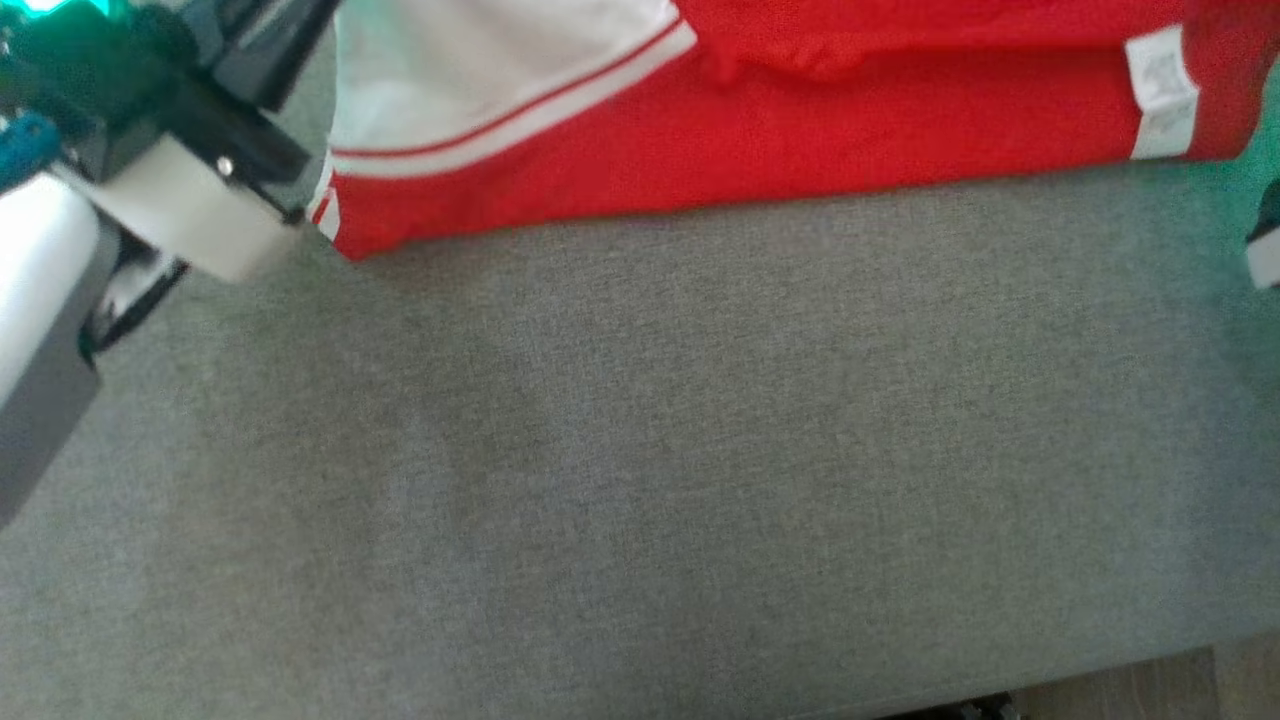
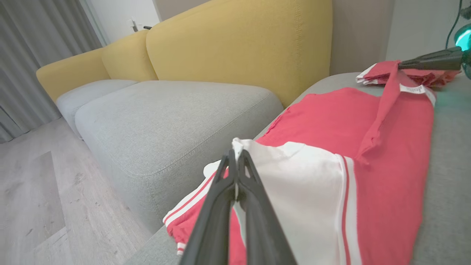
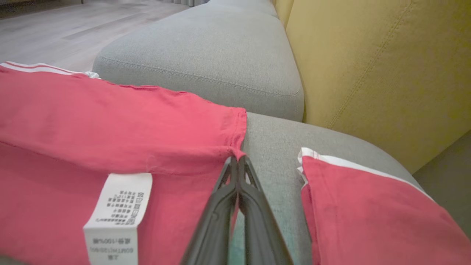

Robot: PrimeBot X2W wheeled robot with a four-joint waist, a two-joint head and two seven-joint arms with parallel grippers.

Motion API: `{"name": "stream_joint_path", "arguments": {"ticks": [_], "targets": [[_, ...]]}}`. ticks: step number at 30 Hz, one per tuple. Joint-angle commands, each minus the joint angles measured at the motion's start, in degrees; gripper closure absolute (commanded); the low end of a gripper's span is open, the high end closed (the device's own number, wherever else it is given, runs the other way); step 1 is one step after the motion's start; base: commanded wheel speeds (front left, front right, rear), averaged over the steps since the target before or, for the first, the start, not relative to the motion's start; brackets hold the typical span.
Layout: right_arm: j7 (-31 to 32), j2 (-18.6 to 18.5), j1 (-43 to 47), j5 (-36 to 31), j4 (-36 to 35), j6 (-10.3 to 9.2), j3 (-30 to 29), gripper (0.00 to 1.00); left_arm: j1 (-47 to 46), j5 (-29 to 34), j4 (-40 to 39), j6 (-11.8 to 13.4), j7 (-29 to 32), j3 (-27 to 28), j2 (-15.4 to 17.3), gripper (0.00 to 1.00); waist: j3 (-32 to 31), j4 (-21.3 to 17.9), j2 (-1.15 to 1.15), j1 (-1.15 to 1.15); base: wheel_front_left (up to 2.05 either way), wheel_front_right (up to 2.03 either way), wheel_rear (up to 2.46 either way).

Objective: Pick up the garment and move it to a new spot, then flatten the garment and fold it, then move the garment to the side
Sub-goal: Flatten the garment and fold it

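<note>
- Grey seat cushion (image 1: 640,450): lies under both my pincers and carries the work. A wide bare stretch of it runs on the near side of the cloth in the head view.
- Yellow backrest (image 2: 239,48): stands upright beyond my left pincer's tips and a little to their left.
- Second grey seat (image 2: 165,117): left of and beyond my left pincer, in front of that backrest.
- Wooden floor (image 2: 33,191): far left of my left pincer, below the seats.
- Garment (image 2: 390,154): red, spread on the cushion between my two pincers. Its white panel (image 2: 301,184), edged with red and white stripes, lies just right of my left pincer.
- Folded red piece (image 3: 360,206): right of my right pincer, with a strip of grey cushion between it and the garment.
- Care label (image 3: 117,213): white and printed, on the red cloth left of my right pincer.
- Left pincer (image 2: 236,154): clenched, with a white corner of the garment nipped at its tips.
- Right pincer (image 3: 238,160): clenched on the garment's red hem corner. The cloth rises to it in a ridge.
</note>
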Motion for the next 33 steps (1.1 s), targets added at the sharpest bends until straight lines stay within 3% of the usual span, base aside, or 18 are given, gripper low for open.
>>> {"name": "stream_joint_path", "arguments": {"ticks": [1, 7, 8, 9, 10, 12, 15, 23, 33], "targets": [[-1.4, -1.5, -1.2, 0.1, 0.2, 0.39, 0.5, 1.0, -3.9, 0.6, 0.3, -0.1, -0.7, 2.2, 1.6, 1.0, 0.7, 0.1, 0.0, -0.01, 0.0, 0.0, 0.0], [-3.7, -0.5, -5.5, 0.1, 4.8, 0.39, 2.4, 1.0, -8.1, 1.0, 4.5, -0.3, -2.2, 0.8, 0.9, 1.0, 1.9, 0.0, 0.0, -0.01, 0.0, 0.0, 0.0], [-3.7, -0.2, -5.9, 0.3, 5.7, 0.39, 2.7, 0.67, -8.3, 0.7, 5.2, -0.3, -2.3, 0.6, 0.7, 1.0, 2.0, 0.0, 0.0, -0.01, 0.0, 0.0, 0.0], [-3.7, -0.2, -5.9, 0.3, 5.7, 0.39, 2.7, 0.67, -8.3, 0.7, 5.2, -0.3, -2.3, 0.6, 0.7, 1.0, 2.0, 0.0, 0.0, -0.01, 0.0, 0.0, 0.0], [-4.0, 0.0, -6.4, 0.4, 6.5, 0.39, 3.0, 0.0, -8.4, 0.4, 5.8, -0.3, -2.5, 0.6, 0.5, 0.92, 2.0, 0.0, 0.0, -0.01, 0.0, 0.0, 0.0], [-5.1, 0.7, -7.2, 0.4, 7.7, 0.39, 3.1, 0.0, -8.2, 0.1, 7.0, -0.3, -3.1, 0.4, 0.0, 0.0, 1.8, -0.1, 0.0, -0.01, 0.0, 0.0, 0.0], [-6.6, 1.6, -7.6, 0.3, 8.8, 0.39, 4.0, 0.0, -6.5, -0.5, 8.7, 1.2, -4.2, 0.5, -0.8, 0.0, 0.8, -0.2, 0.0, -0.01, 0.0, 0.0, 0.0], [-8.2, 2.6, -4.8, 0.4, 9.0, 0.39, 4.6, 0.0, 6.6, -7.6, 6.6, 10.0, -4.7, 2.3, -3.7, 0.0, -2.7, -0.2, 0.0, -0.01, 0.0, 0.0, 0.0], [-8.3, 4.1, -1.0, 0.3, 7.3, 0.39, 3.4, 0.0, 19.7, -14.9, 4.2, 20.9, 2.5, 2.7, -5.0, 0.0, -4.4, -0.6, 0.0, -0.01, 0.0, 0.0, 0.0]]}}
